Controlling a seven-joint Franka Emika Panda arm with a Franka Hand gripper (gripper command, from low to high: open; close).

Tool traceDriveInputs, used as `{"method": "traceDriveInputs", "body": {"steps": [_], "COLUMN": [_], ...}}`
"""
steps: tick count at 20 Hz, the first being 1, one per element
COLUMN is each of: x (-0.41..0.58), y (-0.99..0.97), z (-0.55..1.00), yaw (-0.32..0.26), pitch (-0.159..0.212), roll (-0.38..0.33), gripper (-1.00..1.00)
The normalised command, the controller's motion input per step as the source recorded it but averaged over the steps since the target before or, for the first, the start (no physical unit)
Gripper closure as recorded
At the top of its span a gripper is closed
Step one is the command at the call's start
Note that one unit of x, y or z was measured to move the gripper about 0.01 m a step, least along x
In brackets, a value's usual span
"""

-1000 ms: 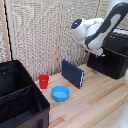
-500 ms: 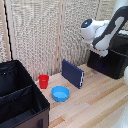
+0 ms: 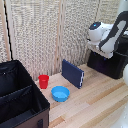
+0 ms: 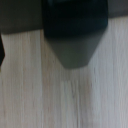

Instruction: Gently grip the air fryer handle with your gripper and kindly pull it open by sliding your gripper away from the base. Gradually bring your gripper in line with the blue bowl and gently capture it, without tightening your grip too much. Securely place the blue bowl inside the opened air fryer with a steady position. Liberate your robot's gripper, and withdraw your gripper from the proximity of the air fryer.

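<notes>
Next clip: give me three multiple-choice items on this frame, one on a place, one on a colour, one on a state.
1. What does the blue bowl rest on?
A. the wooden table
B. the air fryer
C. the black bin

2. What colour is the cup?
A. green
B. red
C. white

3. How does the navy slab stand?
A. flat on the table
B. on edge
C. inside the bin

Answers: 1 A, the bowl sits on bare wood. 2 B, the cup beside the bin is red. 3 B, the slab's broad face is upright.
</notes>
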Motion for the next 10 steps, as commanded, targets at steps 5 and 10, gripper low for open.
{"method": "traceDriveInputs", "body": {"steps": [5, 10], "x": [0.120, 0.046], "y": [-0.27, -0.03], "z": [-0.17, -0.03], "yaw": [0.118, -0.019], "pitch": [0.082, 0.027], "roll": [-0.040, 0.000], "gripper": [1.00, 1.00]}}
